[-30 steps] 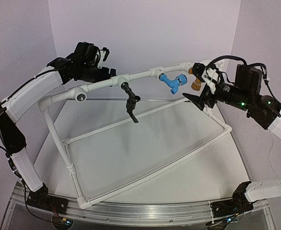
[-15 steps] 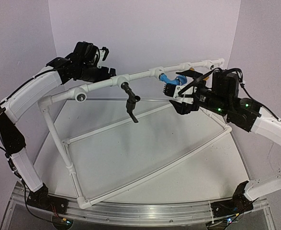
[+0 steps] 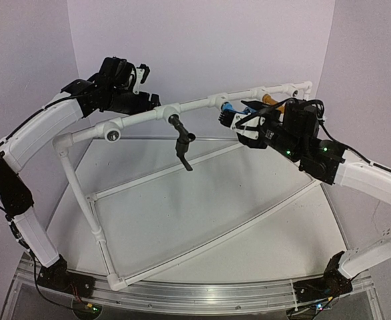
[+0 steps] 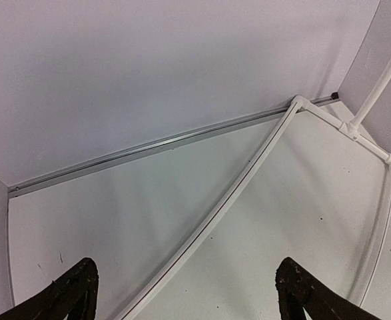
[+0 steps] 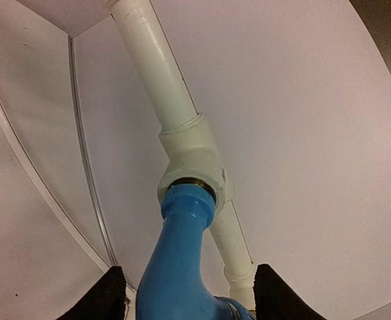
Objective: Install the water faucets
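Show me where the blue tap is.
In the top view the blue faucet hangs right of centre on the upper pipe, between black faucet and yellow faucet, the right gripper straddling it.

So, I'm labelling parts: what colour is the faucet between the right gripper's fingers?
The faucet is bright blue, clearest in the right wrist view.

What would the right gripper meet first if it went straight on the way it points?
Likely the blue faucet, which sits between the right gripper's fingers; beyond it, the white socket fitting.

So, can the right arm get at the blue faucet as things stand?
Likely yes: the right claw straddles the blue faucet, a finger on each side, nothing in between.
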You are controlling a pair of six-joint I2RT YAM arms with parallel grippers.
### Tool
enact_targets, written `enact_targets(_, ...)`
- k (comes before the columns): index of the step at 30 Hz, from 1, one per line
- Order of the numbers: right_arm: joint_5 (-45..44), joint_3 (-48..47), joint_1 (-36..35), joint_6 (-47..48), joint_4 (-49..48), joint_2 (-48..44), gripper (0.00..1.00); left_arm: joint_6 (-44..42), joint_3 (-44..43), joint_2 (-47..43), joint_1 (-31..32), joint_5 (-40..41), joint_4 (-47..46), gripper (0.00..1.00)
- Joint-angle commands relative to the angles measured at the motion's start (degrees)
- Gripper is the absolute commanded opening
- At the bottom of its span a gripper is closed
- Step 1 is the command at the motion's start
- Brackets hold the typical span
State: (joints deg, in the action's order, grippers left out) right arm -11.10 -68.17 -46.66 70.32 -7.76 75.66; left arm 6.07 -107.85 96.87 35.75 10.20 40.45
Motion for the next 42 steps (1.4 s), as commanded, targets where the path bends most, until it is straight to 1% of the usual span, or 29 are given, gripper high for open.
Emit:
enact_targets(1,-1.72,1.42,-0.24,-6.46,-1.9,0.08,0.56,0.12,0.27,-2.6,0.2,0.61,-1.67,0.92)
enact_targets(7,-1.42,2.21,-0.21,-12.12,0.33,0.01,0.46,0.12,0.05,-2.6,0.21,0.71,-1.65,0.92)
enact_targets(11,-0.54,2.51,-0.23,-13.5,1.14,0.1,0.44,0.21,-0.62,-2.5,0.25,0.52,-1.44,0.92)
enact_targets(14,0.59,2.04,-0.24,-14.71,2.11,0.1,0.39,0.31,-1.53,-2.34,0.2,0.31,-1.01,0.92)
enact_targets(20,3.23,0.33,-0.24,-20.83,6.52,0.54,0.36,0.54,-2.85,-2.38,0.21,-0.04,-0.61,0.92)
enact_targets(27,4.2,-0.51,-0.21,-26.96,9.32,0.99,0.37,0.79,-3.48,-2.73,0.25,-0.42,-0.07,0.92)
enact_targets(28,4.4,-0.62,-0.23,-27.32,9.62,0.98,0.38,0.82,-3.62,-2.72,0.29,-0.6,0.1,0.92)
enact_targets(29,4.58,-0.7,-0.26,-27.51,9.9,0.89,0.42,0.88,-3.84,-2.73,0.26,-0.86,0.31,0.92)
enact_targets(30,4.7,-0.84,-0.24,-27.59,10.08,0.76,0.48,0.99,-4.14,-2.79,0.27,-1.14,0.6,0.92)
enact_targets(32,4.63,-1.25,-0.23,-27.53,10.28,0.45,0.63,1.18,-4.97,-2.88,0.29,-1.81,1.22,0.91)
enact_targets(34,4.9,-1.72,-0.21,-27.52,10.69,-0.07,0.75,1.26,-6.11,-3.03,0.37,-2.72,2.25,0.91)
enact_targets(36,5.72,-2.03,-0.23,-27.43,11.14,-0.9,0.85,1.13,-6.98,-3.32,0.6,-3.56,3.15,0.91)
enact_targets(39,7.86,-2.44,-0.23,-27.36,12.59,-2.76,0.95,0.88,-7.31,-4.7,1.14,-5.91,3.78,0.92)
enact_targets(42,9.84,-3.68,-0.22,-28.35,15.02,-3.79,0.98,0.66,-6.22,-7.34,1.72,-9.56,3.22,0.93)
